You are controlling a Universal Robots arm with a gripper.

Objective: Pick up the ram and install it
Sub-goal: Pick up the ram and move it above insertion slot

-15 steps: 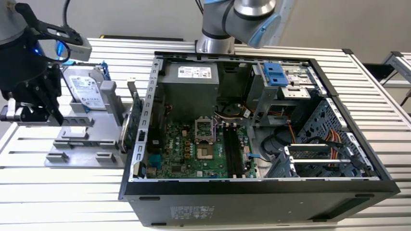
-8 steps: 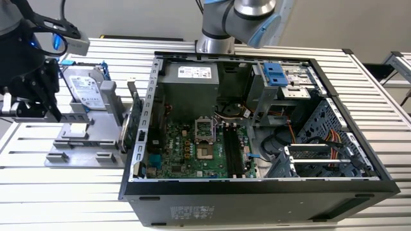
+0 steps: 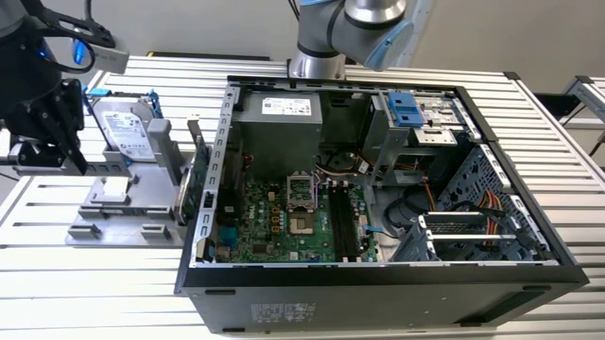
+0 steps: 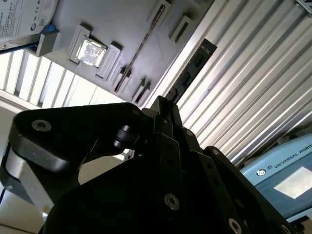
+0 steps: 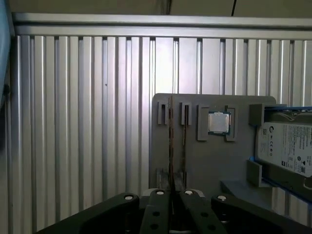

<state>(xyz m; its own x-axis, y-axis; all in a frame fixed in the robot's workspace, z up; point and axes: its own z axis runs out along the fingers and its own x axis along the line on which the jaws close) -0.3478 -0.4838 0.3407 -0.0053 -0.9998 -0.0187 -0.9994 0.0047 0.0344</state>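
My gripper [image 5: 170, 195] is pressed together on the ram [image 4: 194, 68]. In the second wrist view the dark stick runs out past my fingertips over the ribbed table [image 3: 95, 283]. In the first wrist view I see it edge-on as a thin line rising from between my fingers. In the exterior view the stick shows on both sides of my own dark fingers, so I take the grip to be near the middle rather than one end, without being sure.

Risks, as I judge them:
- The stick is long and my hold on it is narrow, so a quick swing could pivot it between the pads and bring it in crooked.
- The memory slots [image 3: 341, 223] lie deep on the motherboard. A tilted stick could catch the wall of the computer case [image 3: 227, 142], or the green card [image 3: 198, 180] standing just outside that wall.
- A skewed or off-centre stick would not seat, and pushing down on it would load the board.

My wrist hangs at the exterior view's left, above the grey fixture tray [image 5: 195, 161] that carries the processor chip [image 5: 218, 123] and the hard drive [image 3: 127, 127]. It is well apart from the case. My fingers point down at the tray, and the arm's base stands behind the case.
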